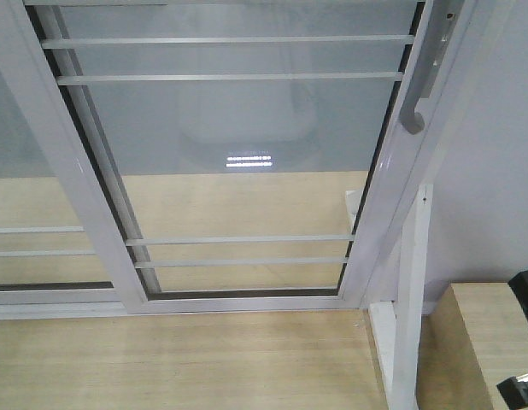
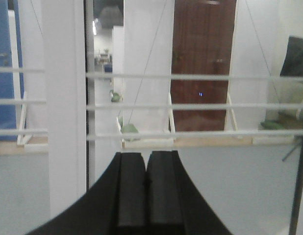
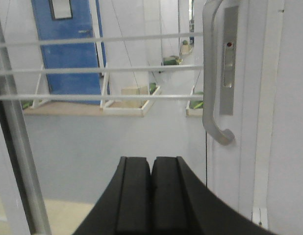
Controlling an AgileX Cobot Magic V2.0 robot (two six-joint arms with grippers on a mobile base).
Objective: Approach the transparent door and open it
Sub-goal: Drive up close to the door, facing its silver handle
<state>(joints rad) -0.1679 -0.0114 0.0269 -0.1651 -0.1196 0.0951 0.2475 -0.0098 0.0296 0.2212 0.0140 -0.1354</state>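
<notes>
Two black grippers face the transparent door (image 1: 247,162), a tall glass pane in a glossy white frame that fills the middle of the front view. Its bottom rail runs along the far edge of a pale wooden floor (image 1: 178,359) that stretches across the foreground. The curved grey handle (image 1: 413,115) sits high on the door's right upright.

Seen from the right wrist, the right gripper (image 3: 151,188) points at the glass below and to the left of that handle, well apart from it, its jaws pressed together on nothing. The left gripper (image 2: 145,183), jaws likewise together and holding nothing, looks through the pane just right of a broad white upright (image 2: 63,112), where thin white bars (image 2: 190,105) cross the glass.

At the door's left edge a handle-less framed panel (image 1: 25,171) adjoins it. On the right the room narrows. A white slanted support post (image 1: 411,290) stands close by the door's lower right corner, with a light wooden box (image 1: 482,342) just beyond it and a pale wall (image 1: 495,171) behind. A black part of the robot (image 1: 527,342) shows at the right edge of the front view.

Beyond the glass lie grey floor, a blue door (image 3: 68,44) and a brown door (image 2: 203,63).
</notes>
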